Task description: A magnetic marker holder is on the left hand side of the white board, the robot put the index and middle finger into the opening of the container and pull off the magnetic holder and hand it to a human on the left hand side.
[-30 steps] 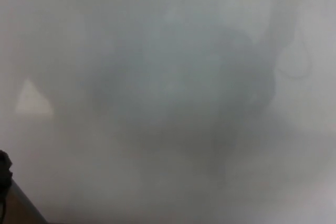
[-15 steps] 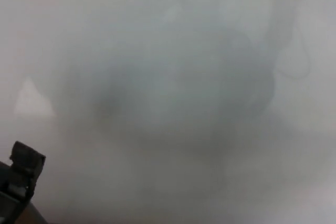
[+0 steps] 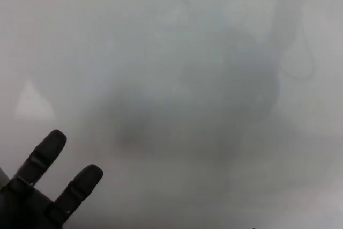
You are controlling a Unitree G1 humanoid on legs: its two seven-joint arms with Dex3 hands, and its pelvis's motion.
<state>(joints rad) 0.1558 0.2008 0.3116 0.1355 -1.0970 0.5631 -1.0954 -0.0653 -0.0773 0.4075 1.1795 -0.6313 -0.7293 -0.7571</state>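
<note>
Head view: glossy white whiteboard surface point(image 3: 177, 30) fills the whole frame, with only dim grey reflections across its middle and a pale triangular glare patch point(image 3: 33, 102) near the left edge. No board edge shows. Left hand point(image 3: 37, 191), black, at the bottom-left corner: two thick fingers point(image 3: 44, 153) spread apart, pointing up, holding nothing. Magnetic marker holder can't be made out. Right hand is out of frame.
</note>
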